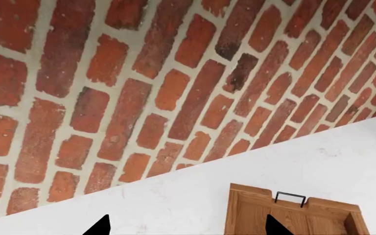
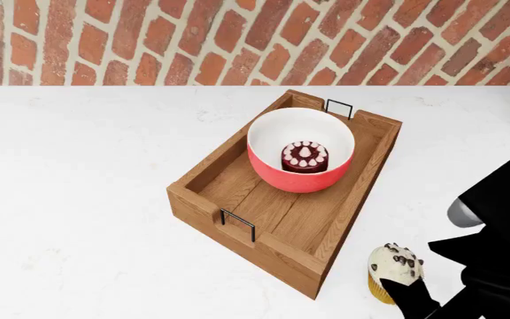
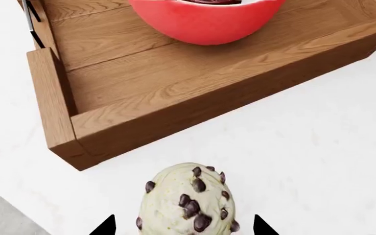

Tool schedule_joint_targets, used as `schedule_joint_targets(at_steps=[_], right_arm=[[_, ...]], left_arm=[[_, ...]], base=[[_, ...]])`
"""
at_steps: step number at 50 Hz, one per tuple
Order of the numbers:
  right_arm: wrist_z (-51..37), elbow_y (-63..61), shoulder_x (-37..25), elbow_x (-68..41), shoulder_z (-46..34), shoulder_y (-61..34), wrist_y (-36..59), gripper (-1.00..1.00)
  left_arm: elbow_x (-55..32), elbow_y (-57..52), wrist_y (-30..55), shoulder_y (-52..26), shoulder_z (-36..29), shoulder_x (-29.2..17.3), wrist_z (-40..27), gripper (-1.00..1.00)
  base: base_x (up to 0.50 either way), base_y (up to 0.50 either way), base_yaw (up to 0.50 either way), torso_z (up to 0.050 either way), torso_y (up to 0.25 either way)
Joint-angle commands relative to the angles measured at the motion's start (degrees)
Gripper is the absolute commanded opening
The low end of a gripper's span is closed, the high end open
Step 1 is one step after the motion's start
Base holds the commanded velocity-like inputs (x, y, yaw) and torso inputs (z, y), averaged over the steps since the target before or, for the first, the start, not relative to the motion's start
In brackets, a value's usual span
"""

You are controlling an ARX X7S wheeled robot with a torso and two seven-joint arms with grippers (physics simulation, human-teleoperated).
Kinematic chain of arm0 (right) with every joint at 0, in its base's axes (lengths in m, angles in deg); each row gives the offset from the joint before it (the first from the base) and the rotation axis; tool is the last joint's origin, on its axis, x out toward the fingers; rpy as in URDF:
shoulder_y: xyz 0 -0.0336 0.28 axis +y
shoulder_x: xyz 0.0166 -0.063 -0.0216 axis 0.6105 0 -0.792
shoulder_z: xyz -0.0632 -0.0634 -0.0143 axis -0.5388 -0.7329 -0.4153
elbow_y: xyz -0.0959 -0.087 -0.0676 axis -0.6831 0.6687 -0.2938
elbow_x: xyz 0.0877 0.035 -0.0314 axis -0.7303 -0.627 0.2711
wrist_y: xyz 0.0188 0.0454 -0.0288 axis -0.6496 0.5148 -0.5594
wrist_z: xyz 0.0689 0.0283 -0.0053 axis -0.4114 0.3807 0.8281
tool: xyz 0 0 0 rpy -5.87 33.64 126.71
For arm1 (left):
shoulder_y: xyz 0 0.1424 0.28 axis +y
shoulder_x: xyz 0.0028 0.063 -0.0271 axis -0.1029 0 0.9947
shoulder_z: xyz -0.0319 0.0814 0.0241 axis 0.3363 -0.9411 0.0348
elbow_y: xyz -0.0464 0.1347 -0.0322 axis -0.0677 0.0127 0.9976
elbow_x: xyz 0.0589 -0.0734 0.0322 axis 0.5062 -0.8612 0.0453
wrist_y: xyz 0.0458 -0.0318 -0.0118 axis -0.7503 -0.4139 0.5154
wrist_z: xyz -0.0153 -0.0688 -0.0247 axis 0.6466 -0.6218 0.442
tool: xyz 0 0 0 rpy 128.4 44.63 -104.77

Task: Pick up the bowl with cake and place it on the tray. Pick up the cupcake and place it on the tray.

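The red bowl [image 2: 300, 174], white inside, stands in the far half of the brown wooden tray [image 2: 237, 189] and holds the dark cake [image 2: 305, 157] with pale dollops. The cupcake [image 2: 394, 269], yellow-cased with chip-dotted frosting, stands on the white table just off the tray's near right corner. My right gripper [image 3: 182, 227] is open, one fingertip on each side of the cupcake [image 3: 188, 200], with a small gap at both sides. My left gripper [image 1: 188, 227] is open and empty up high, facing the brick wall; it does not show in the head view.
A red brick wall [image 2: 237, 40] runs behind the white table [image 2: 78, 199]. A thin wire handle [image 2: 237, 224] stands at each short end of the tray. My right arm [image 2: 494, 252] fills the lower right of the head view.
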Motion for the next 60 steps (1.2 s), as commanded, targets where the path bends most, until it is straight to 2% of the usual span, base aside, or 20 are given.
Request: schedule_joint_targets(at_steps=[1, 31, 32, 49, 55, 60], right_arm=[[0.43, -1.12, -0.18, 1.22, -1.13, 2.93, -1.07, 1.0], [2.6, 1.43, 1.46, 7.33, -1.76, 5.99, -2.39, 1.0], [2.68, 1.57, 1.61, 7.62, -1.71, 5.92, -2.32, -1.0], [6.65, -1.23, -0.66, 5.84, -0.14, 3.85, 1.33, -1.0], [7.65, 0.16, -2.82, 3.95, 2.92, -0.43, 2.76, -1.0], [4.64, 3.38, -0.27, 0.83, 4.36, -7.34, 5.21, -1.0]], left_arm=[[0.49, -0.2, 0.11, 0.37, 0.15, -0.23, 0.27, 1.0], [1.91, 0.26, 0.21, 1.27, 0.36, -0.15, 0.96, 1.0], [1.96, 0.29, 0.23, 1.3, 0.35, -0.12, 0.98, 1.0], [1.87, -0.41, 0.66, 1.02, 0.99, -0.92, 0.14, 1.0], [1.62, -1.31, 0.64, 1.13, 1.33, -1.58, -0.82, 1.0], [1.51, -2.08, 0.69, 1.31, 1.47, -2.24, -1.81, 1.0]], base=[[0.0, 0.0, 0.0, 0.0, 0.0], [0.0, 0.0, 0.0, 0.0, 0.0], [0.0, 0.0, 0.0, 0.0, 0.0], [0.0, 0.0, 0.0, 0.0, 0.0], [0.0, 0.0, 0.0, 0.0, 0.0], [0.0, 0.0, 0.0, 0.0, 0.0]])
